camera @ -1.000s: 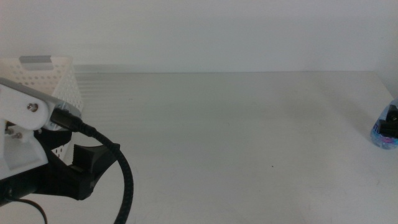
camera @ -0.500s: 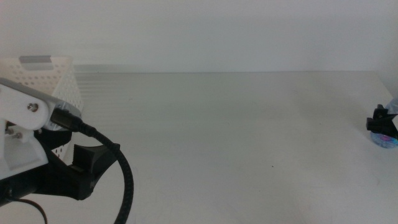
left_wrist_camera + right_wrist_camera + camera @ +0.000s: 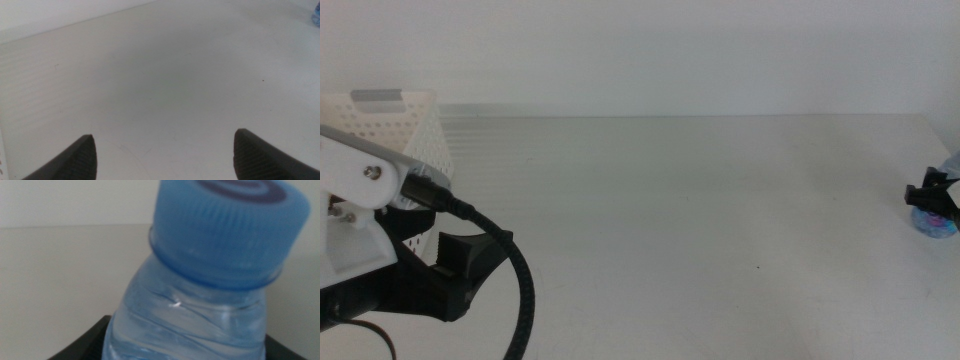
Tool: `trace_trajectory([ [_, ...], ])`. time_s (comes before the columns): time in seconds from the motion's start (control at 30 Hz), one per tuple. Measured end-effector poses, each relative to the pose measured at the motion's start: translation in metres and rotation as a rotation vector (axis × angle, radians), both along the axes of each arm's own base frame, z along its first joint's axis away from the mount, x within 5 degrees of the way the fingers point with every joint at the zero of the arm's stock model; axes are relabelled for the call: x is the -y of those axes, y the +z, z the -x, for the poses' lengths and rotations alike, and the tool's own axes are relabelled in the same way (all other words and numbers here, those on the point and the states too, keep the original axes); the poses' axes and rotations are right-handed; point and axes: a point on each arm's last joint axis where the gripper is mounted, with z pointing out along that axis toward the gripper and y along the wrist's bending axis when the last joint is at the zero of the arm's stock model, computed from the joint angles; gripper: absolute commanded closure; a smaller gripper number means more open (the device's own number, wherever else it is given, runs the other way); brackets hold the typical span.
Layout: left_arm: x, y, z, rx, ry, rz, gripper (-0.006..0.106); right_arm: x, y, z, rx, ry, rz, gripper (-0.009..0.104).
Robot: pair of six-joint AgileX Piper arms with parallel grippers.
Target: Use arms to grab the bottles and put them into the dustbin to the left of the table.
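Note:
My right gripper (image 3: 932,196) is at the far right edge of the table (image 3: 700,210), shut on the small clear water bottle (image 3: 936,222). In the right wrist view the bottle (image 3: 190,320) fills the picture, tilted between the two jaws, with its blue cap (image 3: 230,225) close to the camera. My left arm (image 3: 360,200) waits at the bottom left, next to the white perforated dustbin (image 3: 390,130). My left gripper (image 3: 165,155) is open and empty over bare table. The tea bottle and the red can are out of view.
A thick black cable (image 3: 515,280) loops from the left arm over the table's front left. The dustbin's grey tab (image 3: 378,97) sits on its far rim. A white wall runs behind the table's back edge.
My right gripper has shifted slightly left into the picture and come a little lower, closing on the water bottle. The left arm has not moved.

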Motion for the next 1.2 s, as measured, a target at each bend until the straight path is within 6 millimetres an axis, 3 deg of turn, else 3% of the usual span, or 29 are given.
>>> trace_trajectory([
  [0.13, 0.0, 0.0, 0.0, 0.0, 0.0, 0.0, 0.01, -0.016, 0.013, 0.001, -0.023, 0.094, -0.025, 0.095],
  [0.37, 0.0, 0.0, 0.0, 0.0, 0.0, 0.0, 0.01, -0.069, 0.058, 0.004, 0.079, 0.367, -0.025, 0.095],
  [0.57, 0.0, 0.0, 0.0, 0.0, 0.0, 0.0, 0.01, -0.134, 0.079, 0.003, 0.109, 0.712, -0.006, 0.095],
  [0.73, 0.0, 0.0, 0.0, 0.0, 0.0, 0.0, 0.01, -0.18, 0.091, -0.007, 0.111, 0.85, -0.04, 0.095],
  [0.87, 0.0, 0.0, 0.0, 0.0, 0.0, 0.0, 0.01, -0.212, 0.09, -0.019, 0.107, 0.916, -0.044, 0.095],
  [1.2, 0.0, 0.0, 0.0, 0.0, 0.0, 0.0, 0.01, -0.286, 0.059, -0.046, 0.08, 1.047, -0.045, 0.095],
])
